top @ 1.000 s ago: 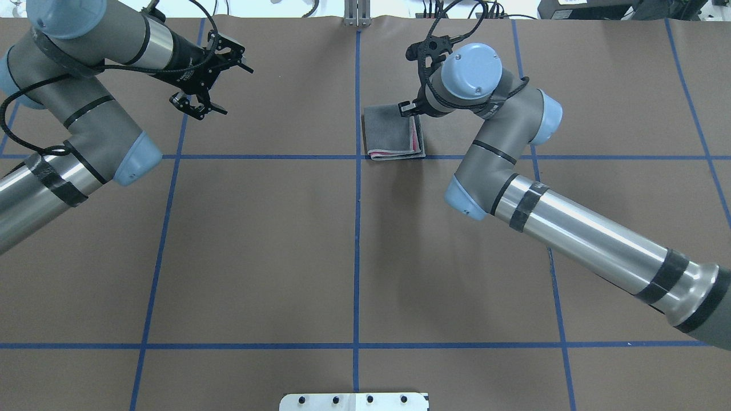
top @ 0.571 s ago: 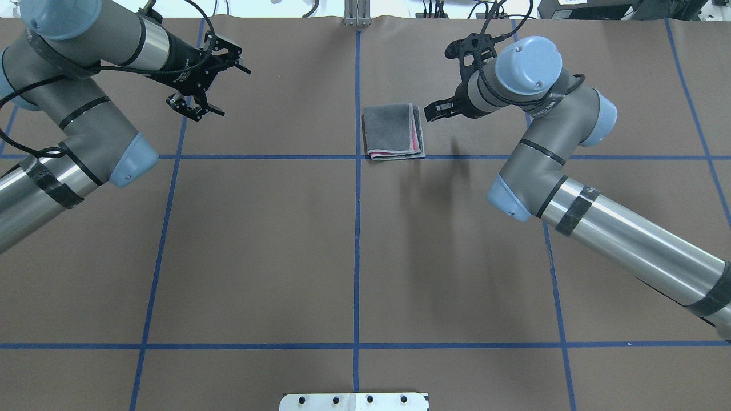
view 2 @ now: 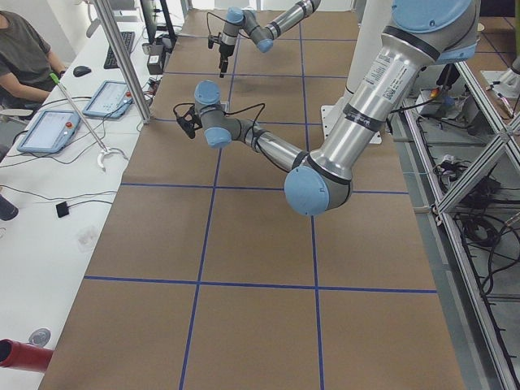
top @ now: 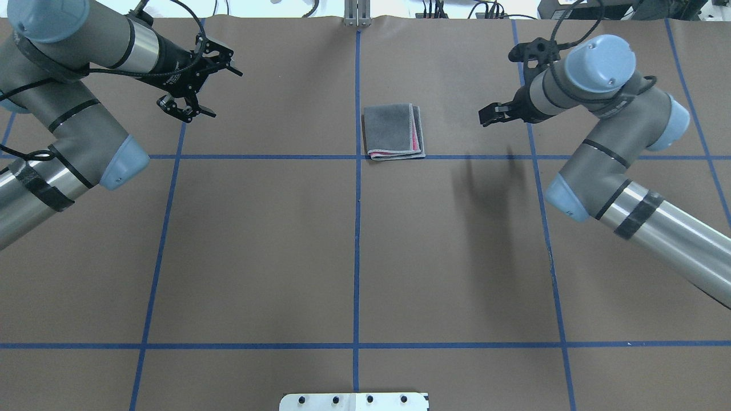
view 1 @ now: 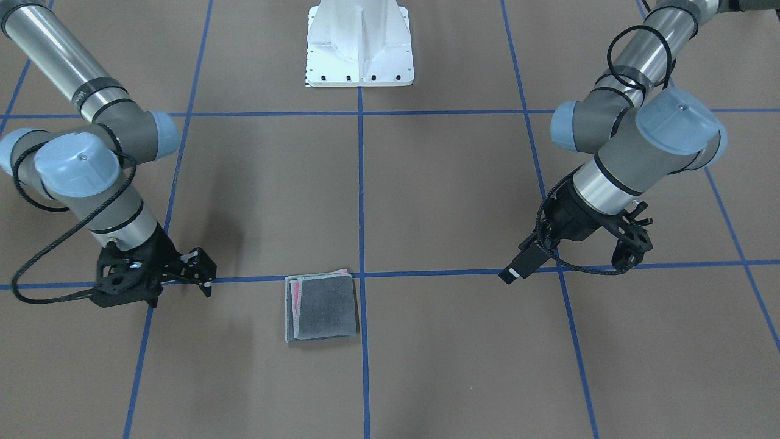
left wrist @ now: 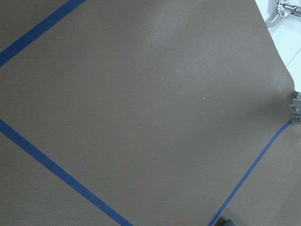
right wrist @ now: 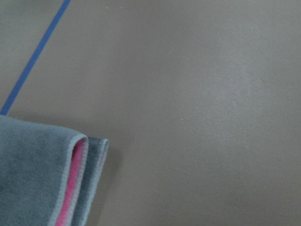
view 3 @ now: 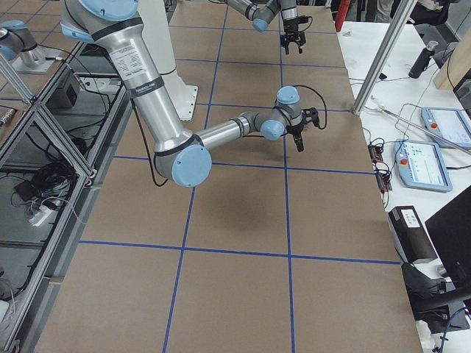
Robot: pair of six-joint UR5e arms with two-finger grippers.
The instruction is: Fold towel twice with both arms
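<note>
Currently the left end effector (top: 221, 91) and right end effector (view 1: 204, 268) hang spread and empty (both clear of the towel (top: 388, 128)).

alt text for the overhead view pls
A small grey towel, folded into a square with a pink edge showing, lies on a brown table marked with blue tape lines. The open left gripper and the right gripper hang off to either side, neither touching it.
</note>
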